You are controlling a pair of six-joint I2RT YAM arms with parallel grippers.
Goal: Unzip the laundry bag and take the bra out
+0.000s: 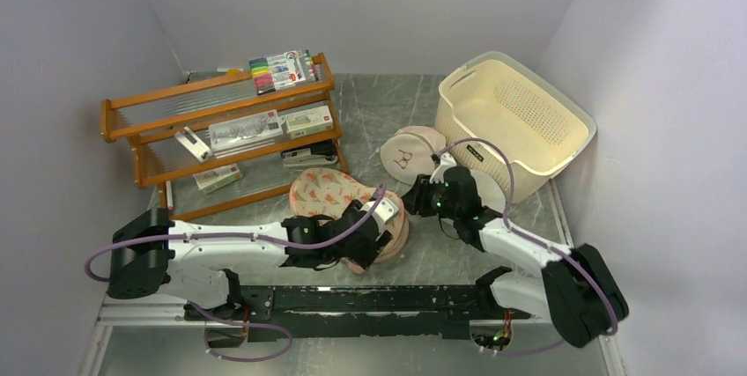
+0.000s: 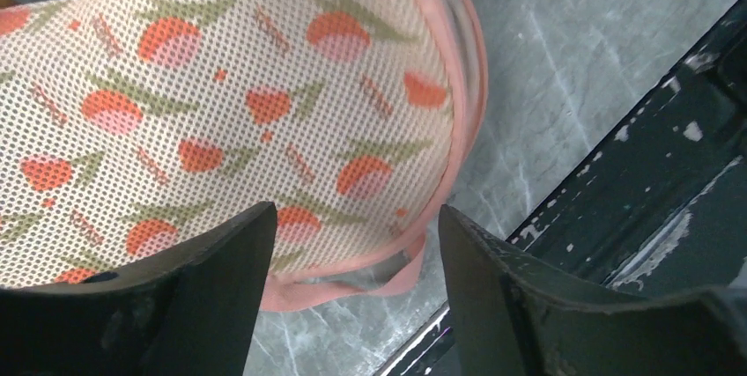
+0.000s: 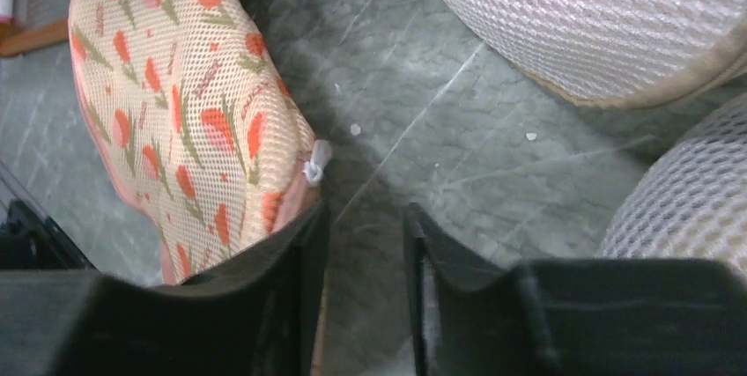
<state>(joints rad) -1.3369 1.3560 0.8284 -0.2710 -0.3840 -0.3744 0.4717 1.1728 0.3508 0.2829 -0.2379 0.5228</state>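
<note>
**Entry: unzipping station, zip not yet opened.**

As the case shows no open seam in any view, the bra is out of sight and is judged to lie inside it.

1. Bench [image 1: 379, 103]: grey marbled top.
2. Basket [image 1: 520, 112]: cream, perforated, at the far right. No label is legible.
3. Wooden rack [image 1: 176, 103]: at the far left. It holds a marker pack [image 1: 282, 70] and boxed stationery, whose print is too small to read.
4. Laundry bag [image 1: 326, 193]: floral mesh with pink edging. Its long axis runs from far-left to near-right, and its near-right lobe lies under the left wrist.
5. Round dome bags [image 3: 599, 24]: pale mesh, just right of the case. One bears a black bra drawing, and no words can be read.
6. Left jaws [image 2: 357, 217]: set wide apart and clamped on nothing, directly above the lobe's pink rim [image 2: 462, 85].
7. Right jaws [image 3: 366, 217]: narrowly apart with bare bench between them. The case lies to their left, against one finger.
8. White tab [image 3: 315, 163]: on the case edge, just ahead-left of the right jaws. It is probably the zip pull, and the right arm is the nearer to it.
</note>
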